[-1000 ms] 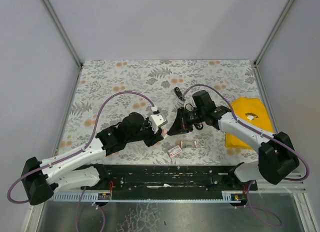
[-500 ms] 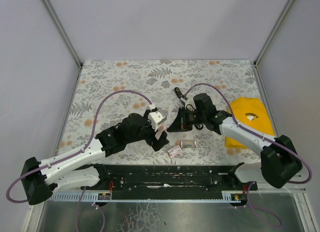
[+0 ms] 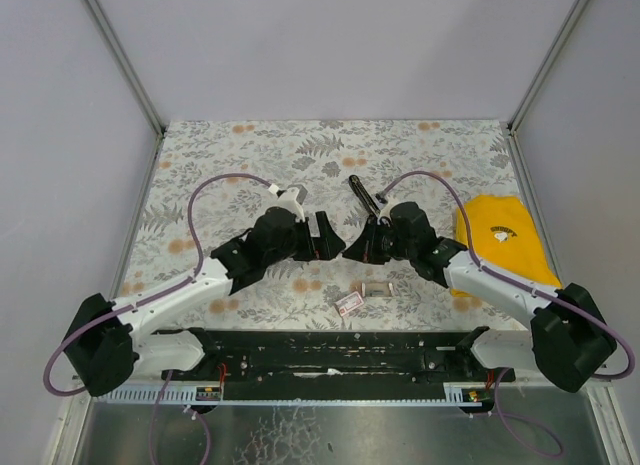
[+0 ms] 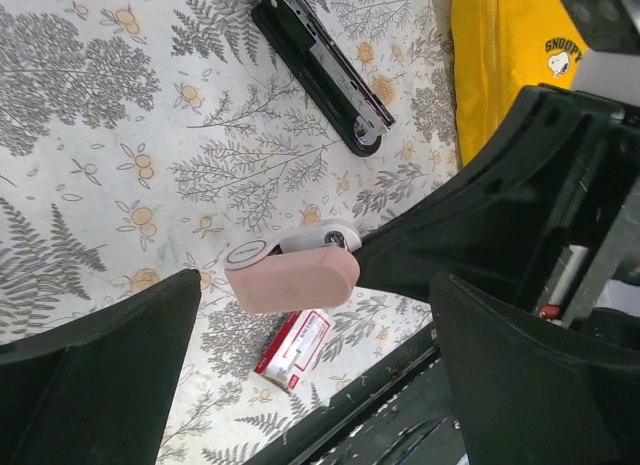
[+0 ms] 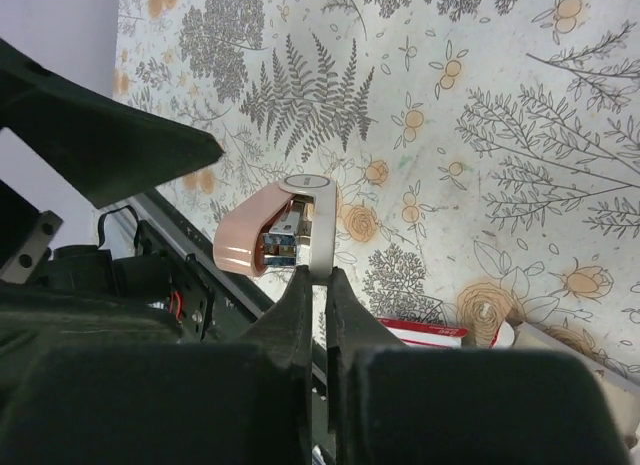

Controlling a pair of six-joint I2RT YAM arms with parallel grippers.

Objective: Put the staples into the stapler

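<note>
A small pink-and-white stapler [image 5: 285, 230] hangs above the table, its pink top [image 4: 292, 275] swung up from the white base. My right gripper [image 5: 318, 277] is shut on the edge of that white base; in the top view it [image 3: 352, 247] sits mid-table. My left gripper [image 4: 315, 315] faces it, open wide, fingers either side and apart from the pink top; from above it [image 3: 322, 235] is just left of the right gripper. A slim black stapler [image 4: 320, 70] lies open farther back [image 3: 357, 190]. The red-and-white staples box [image 4: 295, 347] lies on the table [image 3: 347, 302].
A yellow cloth [image 3: 500, 240] lies at the right side of the floral table. A small grey metallic piece [image 3: 375, 288] rests beside the staples box. The black rail [image 3: 340, 350] runs along the near edge.
My left gripper has let go of the pink stapler, opened wide and moved away from the near edge. My right gripper keeps hold of it and has shifted slightly away from the near edge.
</note>
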